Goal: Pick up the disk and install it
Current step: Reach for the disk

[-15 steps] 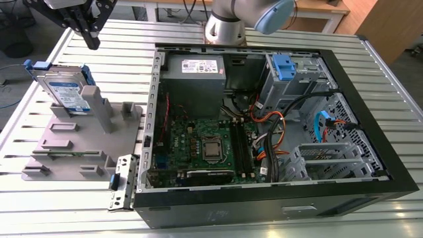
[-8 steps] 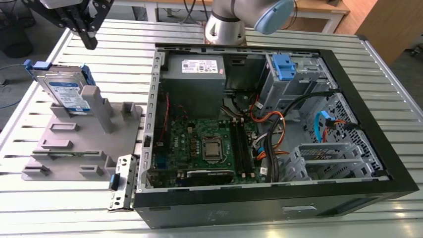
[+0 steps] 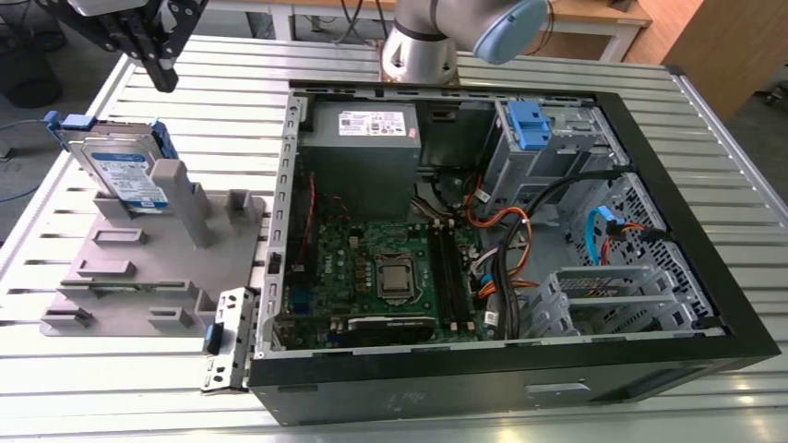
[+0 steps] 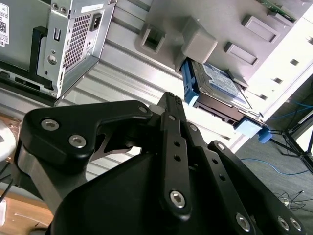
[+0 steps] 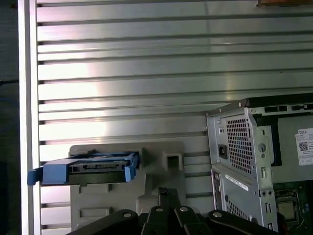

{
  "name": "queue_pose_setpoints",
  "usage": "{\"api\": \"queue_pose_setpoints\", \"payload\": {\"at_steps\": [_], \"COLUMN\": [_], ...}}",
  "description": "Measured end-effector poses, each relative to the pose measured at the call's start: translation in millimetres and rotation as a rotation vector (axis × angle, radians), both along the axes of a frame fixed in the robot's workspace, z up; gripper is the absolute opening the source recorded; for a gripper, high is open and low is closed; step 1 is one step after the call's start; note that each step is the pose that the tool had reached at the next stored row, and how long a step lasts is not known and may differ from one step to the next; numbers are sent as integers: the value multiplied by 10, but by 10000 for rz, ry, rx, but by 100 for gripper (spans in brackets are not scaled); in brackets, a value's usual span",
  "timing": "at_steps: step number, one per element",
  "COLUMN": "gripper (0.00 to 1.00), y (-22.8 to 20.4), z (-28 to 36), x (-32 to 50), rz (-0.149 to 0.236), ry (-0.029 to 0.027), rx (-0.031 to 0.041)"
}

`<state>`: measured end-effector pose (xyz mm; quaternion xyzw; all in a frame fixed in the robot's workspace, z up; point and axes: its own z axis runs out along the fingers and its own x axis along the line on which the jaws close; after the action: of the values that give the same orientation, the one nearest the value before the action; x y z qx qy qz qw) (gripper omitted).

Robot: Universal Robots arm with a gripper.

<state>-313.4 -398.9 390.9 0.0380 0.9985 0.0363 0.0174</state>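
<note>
Slatted metal tabletop point(image 3: 74, 388) in the exterior view carries a grey plastic fixture point(image 3: 136, 268). The flat silver disk in its blue carrier frame point(image 3: 124, 171) stands on edge there, beside an open black computer case point(image 3: 689, 305). The black gripper point(image 3: 162, 78) hangs apart from the disk, clenched on nothing. Both wrist views show the disk seated in the fixture.

disk point(image 3: 113, 159): silver, blue-edged (label point(image 3: 133, 180) white-blue) | claw point(image 3: 162, 81): black | stand point(image 3: 148, 268): grey
</note>
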Motion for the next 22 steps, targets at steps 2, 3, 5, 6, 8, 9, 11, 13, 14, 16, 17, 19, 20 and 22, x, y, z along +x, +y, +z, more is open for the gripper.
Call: {"api": "queue_pose_setpoints", "payload": {"at_steps": [2,3,5,6,8,9,11,13,14,16,17,19,20,22], "gripper": [11,11,11,11,11,11,11,11,11,11,11,11,11,11], "y": [0,0,0,0,0,0,0,0,0,0,0,0,0,0], "z": [0,0,0,0,0,0,0,0,0,0,0,0,0,0], "x": [-11,-17,-27,-28,-29,-31,-33,-37,-41,-48,-53,-64,-72,-91], "rz": [0,0,1,1,1,0,0,-1,-1,0,-1,-1,0,0], "ry": [1,0,0,0,0,1,0,0,0,1,0,0,0,0], "rx": [0,0,0,0,0,0,0,0,0,0,0,0,0,0]}}
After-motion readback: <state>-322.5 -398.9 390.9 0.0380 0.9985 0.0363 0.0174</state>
